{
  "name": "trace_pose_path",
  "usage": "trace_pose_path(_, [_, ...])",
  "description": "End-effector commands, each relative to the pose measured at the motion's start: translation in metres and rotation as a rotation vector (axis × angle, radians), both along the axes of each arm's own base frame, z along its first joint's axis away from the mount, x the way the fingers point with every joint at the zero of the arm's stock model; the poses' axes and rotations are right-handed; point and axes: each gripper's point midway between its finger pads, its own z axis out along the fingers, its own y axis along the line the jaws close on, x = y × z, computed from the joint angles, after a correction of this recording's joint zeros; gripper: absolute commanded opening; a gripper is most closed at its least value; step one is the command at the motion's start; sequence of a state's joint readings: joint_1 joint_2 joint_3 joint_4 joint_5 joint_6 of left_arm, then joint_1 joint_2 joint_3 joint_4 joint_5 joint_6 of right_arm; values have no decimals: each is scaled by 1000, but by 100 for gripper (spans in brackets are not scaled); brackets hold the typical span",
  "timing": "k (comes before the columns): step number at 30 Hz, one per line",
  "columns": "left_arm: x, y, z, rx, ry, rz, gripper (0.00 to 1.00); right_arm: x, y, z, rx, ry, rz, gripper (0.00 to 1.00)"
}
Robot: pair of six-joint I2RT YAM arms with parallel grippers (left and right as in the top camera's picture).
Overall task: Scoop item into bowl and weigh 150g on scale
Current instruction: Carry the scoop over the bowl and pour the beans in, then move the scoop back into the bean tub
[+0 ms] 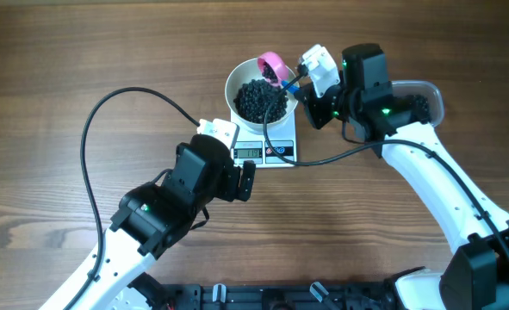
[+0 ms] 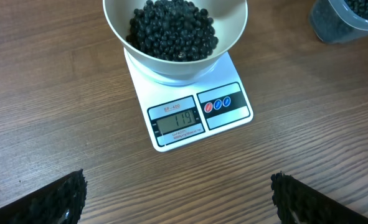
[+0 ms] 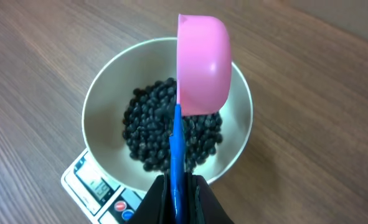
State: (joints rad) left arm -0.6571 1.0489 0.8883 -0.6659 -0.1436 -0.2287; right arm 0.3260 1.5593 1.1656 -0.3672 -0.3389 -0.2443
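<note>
The white bowl [image 1: 235,82] stands on the small white scale [image 1: 276,151], and a pile of black beans [image 1: 261,101] lies in it. My right gripper [image 3: 177,186] is shut on the blue handle [image 3: 176,143] of a pink scoop [image 3: 202,62]. The scoop hangs over the bowl, tipped on its side, with black beans showing inside it. In the left wrist view the bowl [image 2: 233,37] and the scale [image 2: 171,146] with its lit display lie ahead. My left gripper [image 2: 177,196] stands open over bare wood just in front of the scale.
A clear plastic tub [image 2: 352,18] with more black beans stands to the right of the scale, partly under my right arm [image 1: 409,129] in the overhead view. A black cable [image 1: 95,120] loops over the table on the left.
</note>
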Motion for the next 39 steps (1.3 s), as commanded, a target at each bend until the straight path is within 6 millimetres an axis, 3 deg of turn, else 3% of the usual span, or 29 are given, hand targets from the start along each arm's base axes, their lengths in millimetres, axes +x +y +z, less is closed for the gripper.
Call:
trace_pose_path(1, [1,0,2,3,-7,-10,100,-1,12,17,13,-54,29,4])
trace_pose_path(12, [1,0,2,3,-7,-10,100,-1,11,14,-57,-97,69,4])
trace_pose_path(16, [1,0,2,3,-7,-10,100,11,-6,12,-187,-171,36,4])
trace_pose_path(21, [1,0,2,3,-7,-10,100,4,14,19,-127,-162,30,4])
trace_pose_path(24, [1,0,2,3,-7,-10,100,1,12,15,-117,-124,8,4])
trace_pose_path(27, [1,0,2,3,-7,-10,100,7,14,25,24,-67,-126,5])
trace_pose_path(28, [1,0,2,3,-7,-10,100,6,17,26,41,-64,-107,4])
trace_pose_path(29, [1,0,2,3,-7,-10,100,-5,27,23,0,-88,26,4])
trace_pose_path(31, [1,0,2,3,-7,-10,100,-3,15,16,-146,-155,73,4])
trace_pose_path(32, [1,0,2,3,-7,-10,100,9,0,17,-161,-152,-56,4])
trace_pose_path(33, [1,0,2,3,-7,-10,100,12,-3,20,-130,-137,-116,4])
trace_pose_path(35, [1,0,2,3,-7,-10,100,16,1,49,22,-155,-190,4])
trace_pose_path(37, [1,0,2,3,-7,-10,100,22,-14,75,55,-221,-251,4])
trace_pose_path(38, [1,0,2,3,-7,-10,100,24,-28,86,54,-250,-293,4])
trace_pose_path(39, [1,0,2,3,-7,-10,100,28,-62,98,31,-280,-387,4])
